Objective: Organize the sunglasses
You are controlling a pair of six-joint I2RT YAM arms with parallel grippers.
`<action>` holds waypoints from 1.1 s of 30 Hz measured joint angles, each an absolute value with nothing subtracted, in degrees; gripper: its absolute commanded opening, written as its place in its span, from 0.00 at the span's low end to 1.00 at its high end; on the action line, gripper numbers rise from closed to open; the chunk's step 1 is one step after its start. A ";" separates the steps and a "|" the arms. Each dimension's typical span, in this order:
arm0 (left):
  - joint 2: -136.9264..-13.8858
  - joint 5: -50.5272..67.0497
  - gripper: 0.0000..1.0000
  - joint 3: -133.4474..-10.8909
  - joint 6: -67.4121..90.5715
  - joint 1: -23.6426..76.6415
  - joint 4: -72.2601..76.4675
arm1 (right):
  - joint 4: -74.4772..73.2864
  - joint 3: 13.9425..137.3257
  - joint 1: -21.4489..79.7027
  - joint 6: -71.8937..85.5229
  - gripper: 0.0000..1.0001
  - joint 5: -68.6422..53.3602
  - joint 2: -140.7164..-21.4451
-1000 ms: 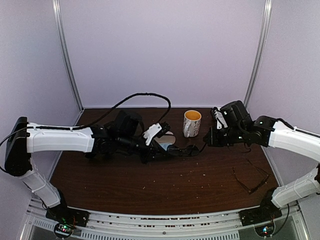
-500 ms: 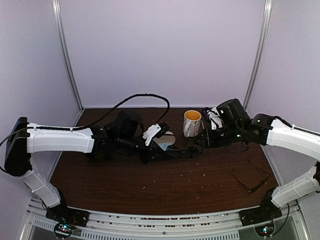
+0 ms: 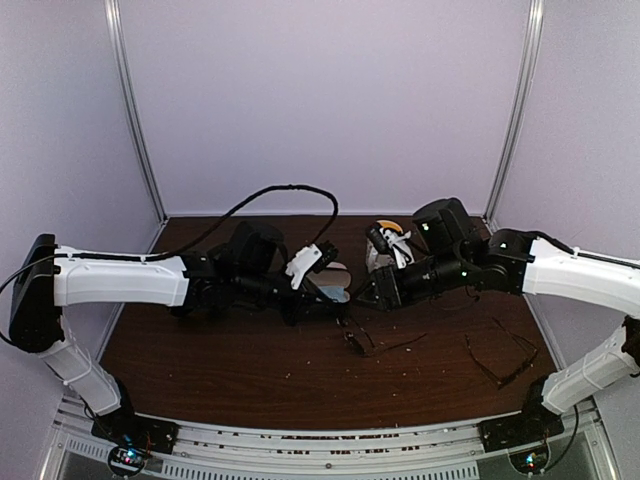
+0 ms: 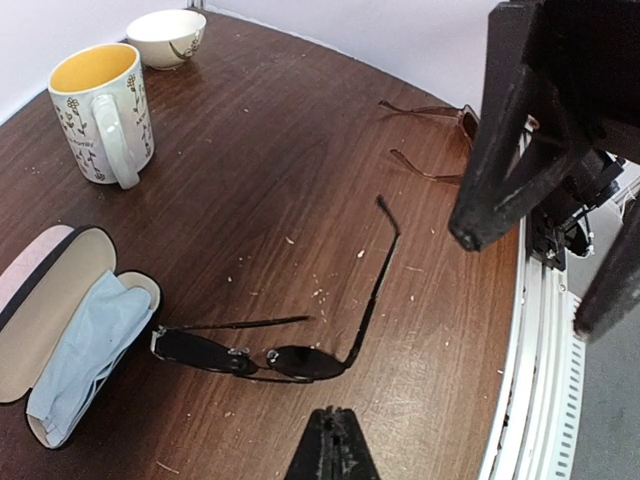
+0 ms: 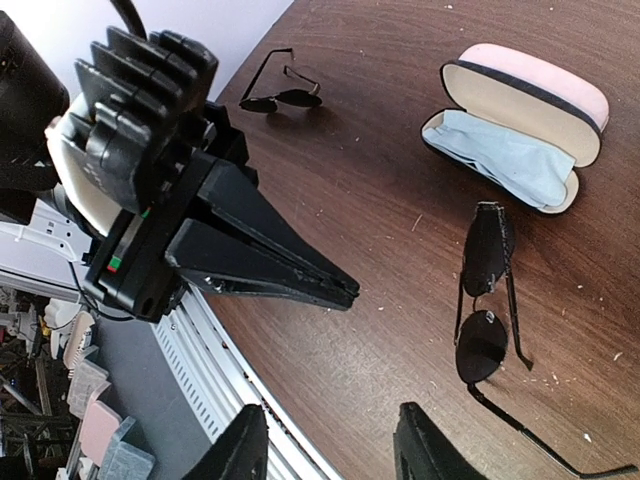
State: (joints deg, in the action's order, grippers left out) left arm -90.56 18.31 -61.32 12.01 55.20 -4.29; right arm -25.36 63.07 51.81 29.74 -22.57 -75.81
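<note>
Black sunglasses [image 4: 262,357] with dark lenses lie on the table with one arm unfolded and the other folded in, free of both grippers; they also show as sunglasses [image 3: 375,345] and sunglasses [image 5: 484,305]. My left gripper [image 4: 335,440] hangs just above and beside them, shut and empty, and shows from the side as left gripper [image 5: 340,288]. My right gripper [image 5: 335,450] is open with nothing between its fingers, hovering beside the pair. A second thin-framed pair [image 3: 500,358] lies at the front right, also seen as pair [image 4: 440,140] and pair [image 5: 280,92].
An open pink case [image 4: 40,290] holds a light-blue cloth [image 4: 85,345] just left of the sunglasses. A flowered mug [image 4: 95,110] and a small bowl [image 4: 165,35] stand farther back. The metal rail [image 4: 530,330] marks the table's near edge.
The right arm moved left and its jaws opened. The black sunglasses, earlier held up between the two grippers, now lie on the table in front of the case.
</note>
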 measured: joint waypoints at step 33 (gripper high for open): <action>-84.75 10.13 0.11 -51.40 14.66 55.07 -3.81 | -24.51 56.90 53.15 22.83 0.53 -9.82 -90.15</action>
State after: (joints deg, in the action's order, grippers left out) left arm -84.75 10.13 -51.40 14.66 55.07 -3.81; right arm -24.51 56.90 53.15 22.83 -9.82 -90.15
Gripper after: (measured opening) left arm 0.103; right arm 0.572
